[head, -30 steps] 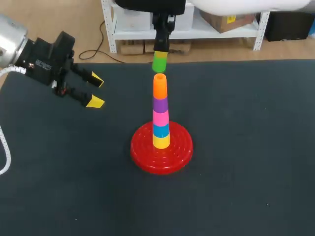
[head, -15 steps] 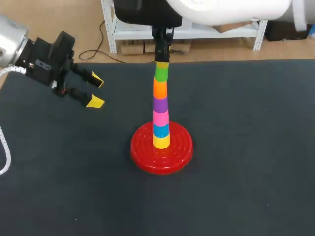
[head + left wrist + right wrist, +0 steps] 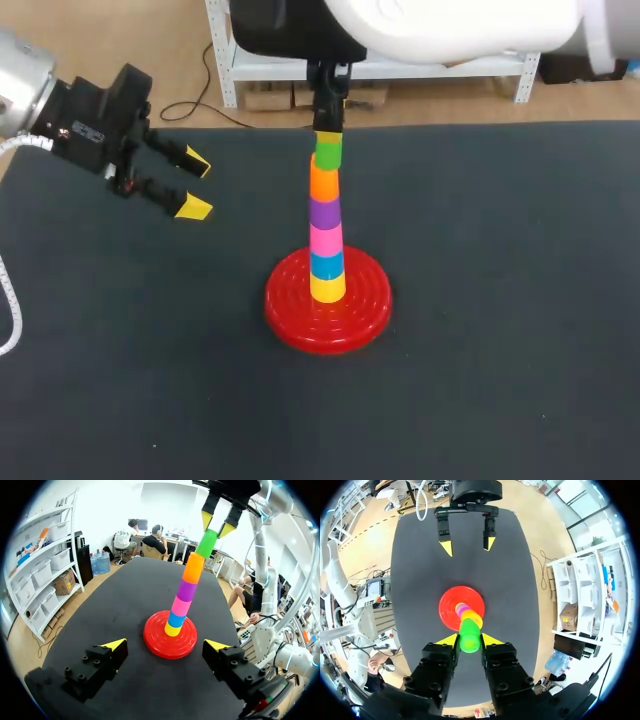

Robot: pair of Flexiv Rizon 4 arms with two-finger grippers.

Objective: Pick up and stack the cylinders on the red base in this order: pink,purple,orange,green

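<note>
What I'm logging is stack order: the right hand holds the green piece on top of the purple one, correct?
No: the right hand holds the green piece on top of the orange piece, not the purple piece, as the head view shows.

the base (image 3: pixel 290 312) is glossy red, patterned with concentric ridged rings. rising from the base, the stack is banded in plain colours: a yellow cylinder (image 3: pixel 327 289) lowest, then a blue cylinder (image 3: pixel 326 265), a pink cylinder (image 3: pixel 325 240), a purple cylinder (image 3: pixel 324 213), an orange cylinder (image 3: pixel 323 181) and, farthest from the base, a bright green cylinder (image 3: pixel 328 156). the table (image 3: pixel 500 320) around the base is flat dark charcoal. my left pincer (image 3: pixel 196 187), left of the base, is matte black with yellow tips. my right pincer (image 3: pixel 469 641), above the base, is black and yellow-tipped too, on my white right arm (image 3: pixel 450 22).
</note>
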